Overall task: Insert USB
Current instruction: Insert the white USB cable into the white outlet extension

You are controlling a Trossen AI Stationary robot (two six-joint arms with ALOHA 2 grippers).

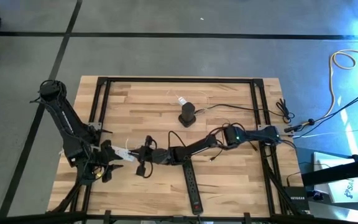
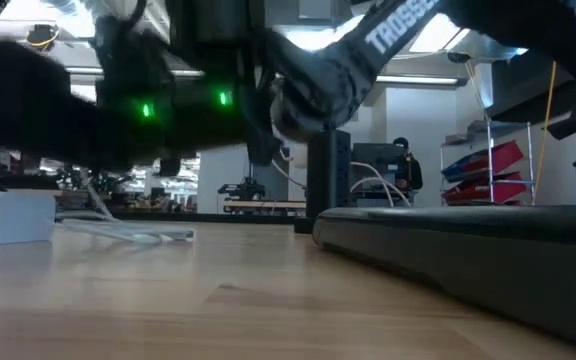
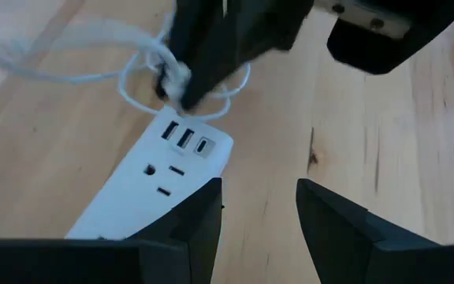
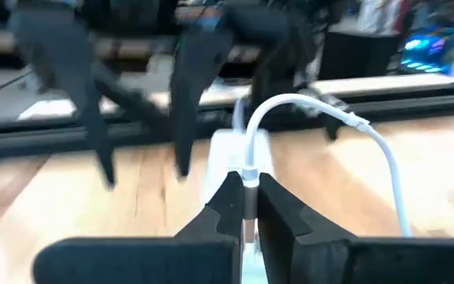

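Observation:
A white power strip (image 3: 160,177) lies flat on the wooden table at the left, its row of USB ports (image 3: 185,140) on the end that faces the right arm. My right gripper (image 4: 248,209) reaches level across the table to that end (image 1: 143,152) and is shut on the plug end of a white USB cable (image 4: 306,106). The gripper's tips (image 3: 181,87) hover just short of the ports. My left gripper (image 3: 258,213) stands open beside the strip (image 1: 122,154), with one finger (image 3: 191,221) over the strip's edge. My right gripper pinches the white plug end (image 4: 248,180) of the cable between its two fingertips. It comes nearly level from the table's right. The cable arches up from the fingertips and trails back, slack and off the table. I cannot tell whether my left gripper's finger touches the strip.
A black power strip (image 1: 192,183) lies near the front edge, middle. A black adapter (image 1: 187,114) with cords stands farther back at the centre. A loose white cord (image 3: 61,43) is coiled on the table beyond the white strip.

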